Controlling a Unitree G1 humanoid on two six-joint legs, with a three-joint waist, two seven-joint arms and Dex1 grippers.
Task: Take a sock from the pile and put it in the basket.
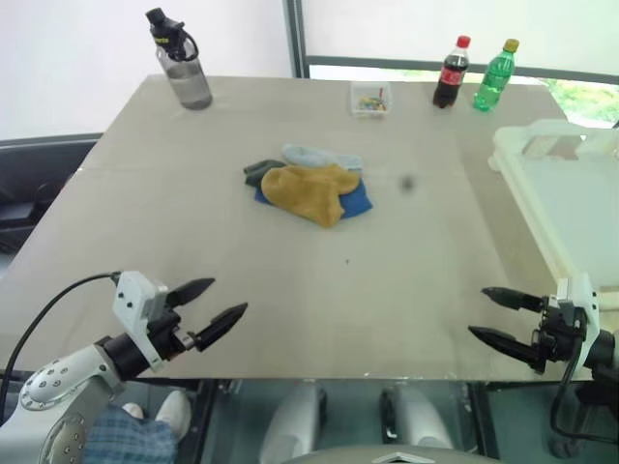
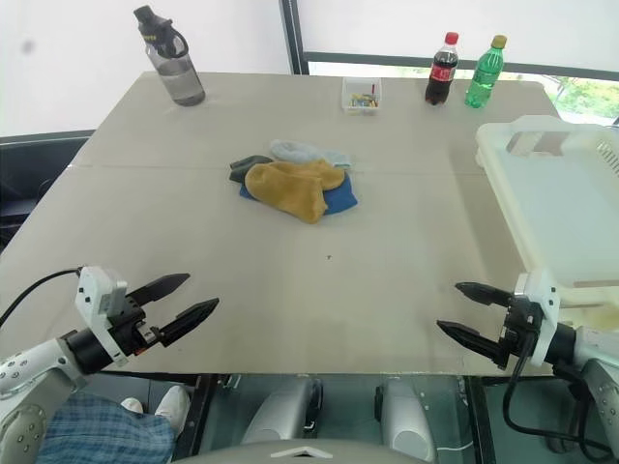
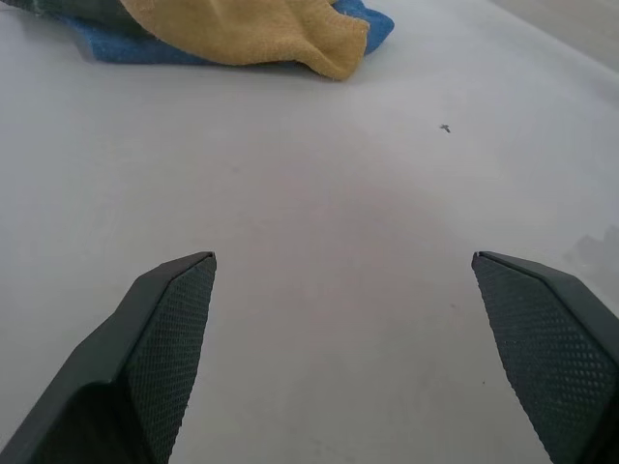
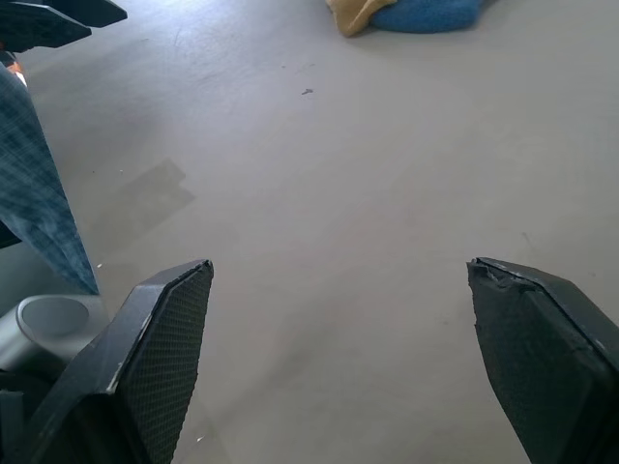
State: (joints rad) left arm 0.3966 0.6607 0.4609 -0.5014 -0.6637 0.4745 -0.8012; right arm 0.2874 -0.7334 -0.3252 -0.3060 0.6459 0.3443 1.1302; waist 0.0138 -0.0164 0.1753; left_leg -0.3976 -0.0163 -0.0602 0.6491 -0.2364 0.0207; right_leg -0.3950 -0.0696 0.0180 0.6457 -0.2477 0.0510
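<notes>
The pile (image 1: 309,186) of socks lies mid-table: a mustard yellow sock on top of a blue one, with a dark grey-green and a pale grey sock behind. The cream-white basket (image 1: 571,198) stands at the table's right edge. My left gripper (image 1: 221,304) hovers open over the near left edge of the table, well short of the pile, nothing between its fingers. My right gripper (image 1: 491,316) is open and empty at the near right edge, just in front of the basket. The left wrist view shows the yellow sock (image 3: 242,34) far ahead of the fingers.
At the table's far side stand a grey water bottle (image 1: 182,63), a small clear box (image 1: 370,99), a cola bottle (image 1: 450,72) and a green bottle (image 1: 494,75). A tiny dark speck (image 1: 406,182) marks the tabletop in front of the pile.
</notes>
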